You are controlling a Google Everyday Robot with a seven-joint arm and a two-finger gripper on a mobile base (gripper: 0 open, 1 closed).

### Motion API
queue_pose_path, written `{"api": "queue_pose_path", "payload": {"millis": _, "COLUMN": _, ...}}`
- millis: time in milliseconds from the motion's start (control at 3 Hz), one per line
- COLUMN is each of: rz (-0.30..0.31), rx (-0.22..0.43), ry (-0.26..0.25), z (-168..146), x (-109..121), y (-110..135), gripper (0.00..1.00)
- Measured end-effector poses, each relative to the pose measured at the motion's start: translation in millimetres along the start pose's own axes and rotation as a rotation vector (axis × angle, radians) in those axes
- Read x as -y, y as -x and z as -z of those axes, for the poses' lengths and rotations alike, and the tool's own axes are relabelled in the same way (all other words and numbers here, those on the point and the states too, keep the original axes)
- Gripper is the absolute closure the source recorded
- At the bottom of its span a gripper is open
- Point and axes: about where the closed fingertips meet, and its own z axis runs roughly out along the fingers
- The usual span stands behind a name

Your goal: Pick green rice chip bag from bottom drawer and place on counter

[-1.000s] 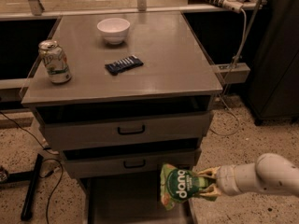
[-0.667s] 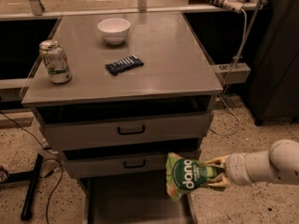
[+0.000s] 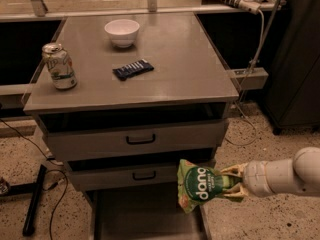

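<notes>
The green rice chip bag (image 3: 202,185), light green with a dark green circle and white "dang" lettering, hangs in the air at the lower right, beside the cabinet's front right corner. My gripper (image 3: 231,183) is shut on the bag's right end, with the white arm reaching in from the right edge. The bag is above the right side of the open bottom drawer (image 3: 145,219), whose flat grey floor shows below. The counter (image 3: 170,69) is the grey cabinet top, higher up and to the left of the bag.
On the counter stand a white bowl (image 3: 122,32), a green-white soda can (image 3: 59,66) and a dark blue wrapper (image 3: 133,69). Two grey drawers with black handles (image 3: 140,139) sit below. A dark cabinet (image 3: 295,59) stands right; cables and a black stand lie left.
The gripper has carried the bag upward and to the right, from over the bottom drawer toward the cabinet's front right corner. The counter objects have not moved.
</notes>
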Motion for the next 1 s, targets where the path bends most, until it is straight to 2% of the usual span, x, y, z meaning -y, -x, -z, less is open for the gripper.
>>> {"api": "queue_pose_path", "payload": {"millis": 667, "rz": 0.182, "rx": 0.0, "ry": -0.103, "z": 84, "x": 38, "y": 92, "gripper": 1.0}}
{"api": "queue_pose_path", "payload": {"millis": 1000, "rz": 0.228, "rx": 0.004, "ry": -0.132, "z": 120, "x": 67, "y": 132, "gripper": 1.0}}
